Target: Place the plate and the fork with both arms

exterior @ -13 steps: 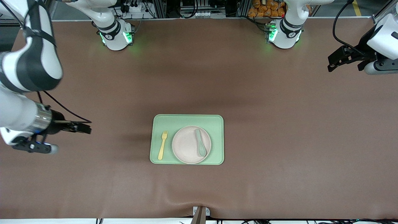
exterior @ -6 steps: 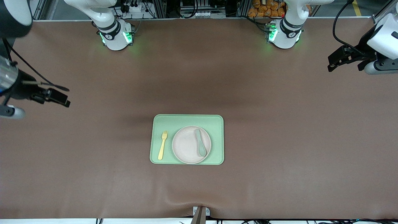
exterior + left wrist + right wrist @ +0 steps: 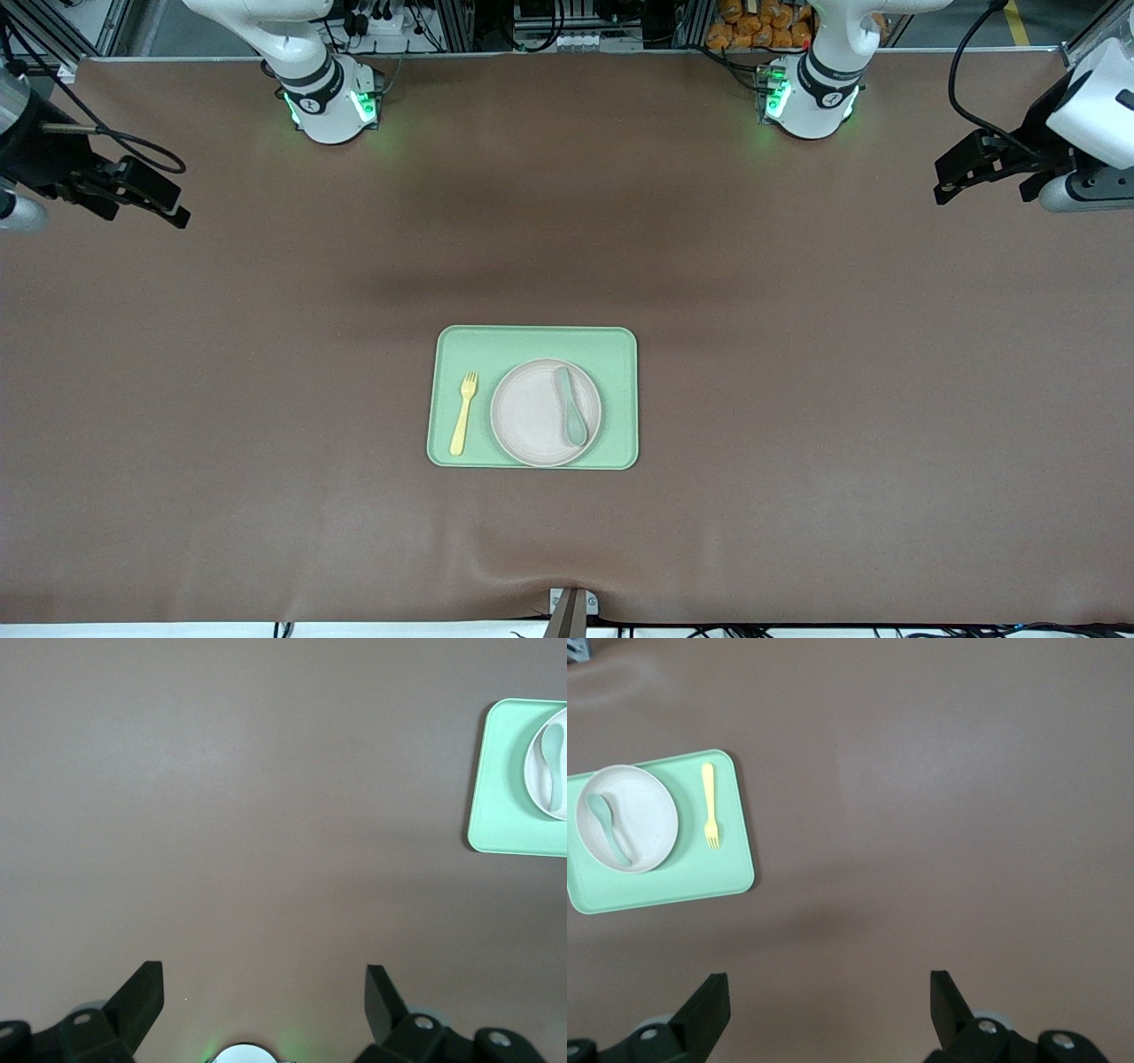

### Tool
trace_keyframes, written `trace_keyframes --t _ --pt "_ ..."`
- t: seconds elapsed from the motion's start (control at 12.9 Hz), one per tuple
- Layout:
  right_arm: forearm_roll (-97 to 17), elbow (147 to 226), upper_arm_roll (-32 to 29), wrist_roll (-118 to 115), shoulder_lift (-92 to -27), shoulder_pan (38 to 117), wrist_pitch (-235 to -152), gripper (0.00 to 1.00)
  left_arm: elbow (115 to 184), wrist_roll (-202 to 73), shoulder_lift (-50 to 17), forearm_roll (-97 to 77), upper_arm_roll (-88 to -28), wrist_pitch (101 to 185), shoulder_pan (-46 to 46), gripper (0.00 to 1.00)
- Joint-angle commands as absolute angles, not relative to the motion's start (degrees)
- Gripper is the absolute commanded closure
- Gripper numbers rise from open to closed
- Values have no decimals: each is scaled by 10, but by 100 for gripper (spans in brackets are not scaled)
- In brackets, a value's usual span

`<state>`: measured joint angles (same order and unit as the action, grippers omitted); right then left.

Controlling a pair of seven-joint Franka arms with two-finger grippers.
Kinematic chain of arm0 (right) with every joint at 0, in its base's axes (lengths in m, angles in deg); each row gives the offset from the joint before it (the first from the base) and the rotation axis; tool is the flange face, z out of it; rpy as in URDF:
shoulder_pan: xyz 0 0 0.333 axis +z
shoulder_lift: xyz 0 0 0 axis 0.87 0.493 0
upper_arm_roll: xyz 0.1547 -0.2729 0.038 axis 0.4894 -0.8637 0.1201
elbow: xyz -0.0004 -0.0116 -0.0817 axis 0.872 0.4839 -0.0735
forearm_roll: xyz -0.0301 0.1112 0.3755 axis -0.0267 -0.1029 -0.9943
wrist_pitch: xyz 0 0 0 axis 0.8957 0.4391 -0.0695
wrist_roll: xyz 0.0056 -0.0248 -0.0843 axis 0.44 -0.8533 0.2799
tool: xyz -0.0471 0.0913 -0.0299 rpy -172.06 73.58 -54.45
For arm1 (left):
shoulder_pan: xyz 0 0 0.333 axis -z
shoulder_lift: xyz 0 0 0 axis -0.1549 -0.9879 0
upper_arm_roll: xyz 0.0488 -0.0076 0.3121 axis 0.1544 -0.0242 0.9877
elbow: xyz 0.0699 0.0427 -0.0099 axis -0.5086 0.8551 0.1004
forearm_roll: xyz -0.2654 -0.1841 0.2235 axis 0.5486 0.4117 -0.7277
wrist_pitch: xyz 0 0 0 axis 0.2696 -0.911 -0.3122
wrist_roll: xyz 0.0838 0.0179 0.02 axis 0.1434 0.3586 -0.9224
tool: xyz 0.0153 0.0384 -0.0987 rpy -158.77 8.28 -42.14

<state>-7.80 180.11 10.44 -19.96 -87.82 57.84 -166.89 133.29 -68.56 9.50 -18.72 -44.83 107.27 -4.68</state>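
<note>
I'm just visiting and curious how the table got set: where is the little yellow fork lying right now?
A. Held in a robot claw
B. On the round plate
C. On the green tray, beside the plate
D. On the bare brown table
C: the yellow fork lies flat on the green tray beside the plate; only the teal spoon rests on the plate.

plate (image 3: 542,415): on tray (image 3: 532,341)
spoon (image 3: 570,405): in plate
fork (image 3: 462,412): on tray, beside plate, toward right arm's end
</note>
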Motion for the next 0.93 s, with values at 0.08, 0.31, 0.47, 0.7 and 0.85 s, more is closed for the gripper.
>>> trace_keyframes --t 0.08,0.31,0.47,0.7,0.85 --pt "-64 1808 114 -186 -880 566 -1682 0 1333 -678 100 -194 -450 1074 -50 0" --pt "-34 1746 115 -163 -836 561 -1677 0 1333 -678 100 -195 -452 1074 -48 0" --pt "-35 1743 114 -140 -835 557 -1677 0 1333 -678 101 -194 -452 1074 -48 0" --pt "-34 1742 112 -136 -834 557 -1678 0 1333 -678 101 -188 -449 1074 -50 0" --pt "-33 1742 112 -135 -834 561 -1677 0 1333 -678 102 -187 -448 1073 -49 0"
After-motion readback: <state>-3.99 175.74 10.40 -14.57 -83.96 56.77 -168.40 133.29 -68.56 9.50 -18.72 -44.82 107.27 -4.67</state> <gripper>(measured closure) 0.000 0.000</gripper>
